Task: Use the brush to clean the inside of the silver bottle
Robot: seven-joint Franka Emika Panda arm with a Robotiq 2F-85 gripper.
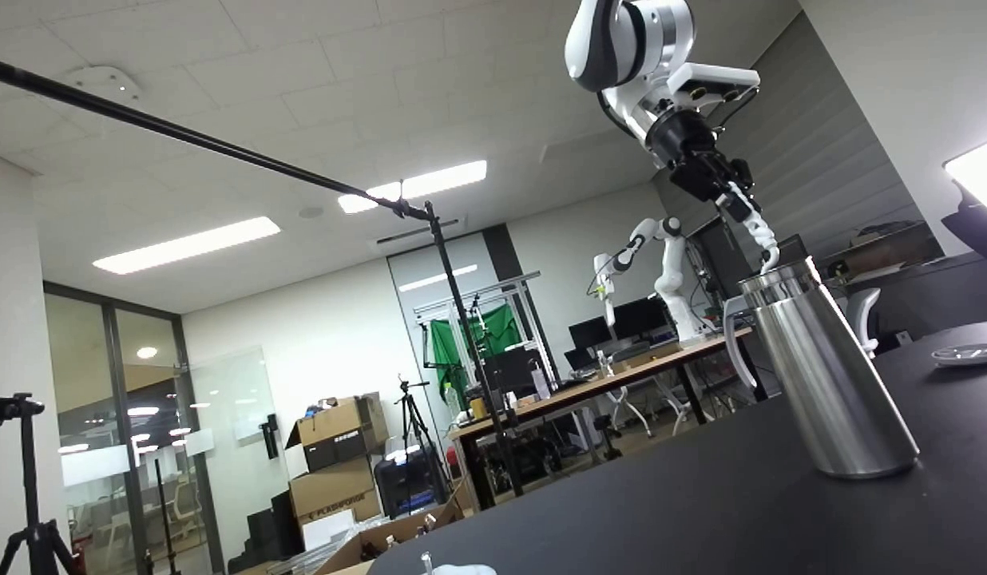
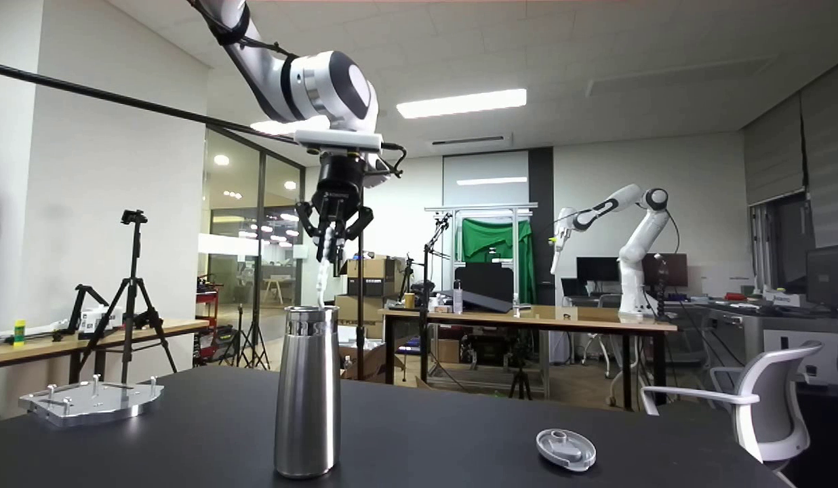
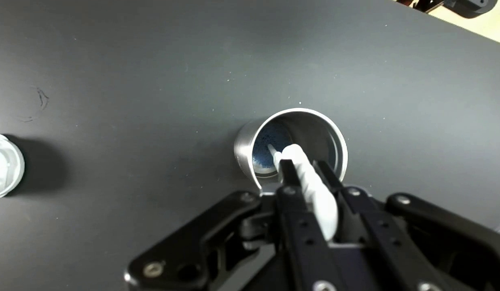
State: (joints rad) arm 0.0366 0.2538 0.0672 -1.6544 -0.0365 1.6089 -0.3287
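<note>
The silver bottle point(image 2: 308, 400) stands upright on the black table in both exterior views point(image 1: 833, 383). Its open mouth faces up in the wrist view point(image 3: 244, 150), and a grey handle point(image 1: 737, 343) is on its side. My gripper point(image 2: 331, 252) is above the bottle, its fingers closed around the thick white handle of the brush point(image 2: 323, 274). In the wrist view the gripper point(image 3: 304, 163) has the brush point(image 3: 316, 194) between its fingertips. The brush's thin rod goes down into the bottle, and dark blue bristles point(image 3: 270, 141) show deep inside. The fingers stay above the rim.
A light grey round lid point(image 2: 566, 449) lies on the table point(image 2: 432, 434) beside the bottle; part of it shows in the wrist view point(image 3: 6, 165). A clear plate with metal pegs point(image 2: 93, 401) lies on the table's far side. The table edge point(image 3: 456, 25) crosses the wrist view's upper right.
</note>
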